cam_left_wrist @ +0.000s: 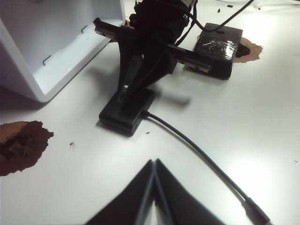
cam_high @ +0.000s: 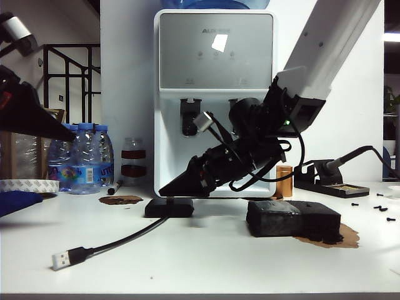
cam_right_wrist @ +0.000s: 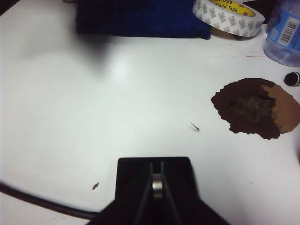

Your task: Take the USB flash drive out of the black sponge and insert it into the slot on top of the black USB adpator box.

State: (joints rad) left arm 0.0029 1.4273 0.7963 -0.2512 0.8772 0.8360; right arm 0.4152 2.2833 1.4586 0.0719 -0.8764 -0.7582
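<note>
left gripper: closed, raised (far left) | right gripper: clamped, angled down low at centre

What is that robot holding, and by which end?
The right gripper pinches the tiny silver USB drive by its upper end, over the black box. The left gripper holds nothing.

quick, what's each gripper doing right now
Left gripper: shut, empty, held off to the left above the table.
Right gripper: shut on the USB drive, just above the adaptor box.
</note>
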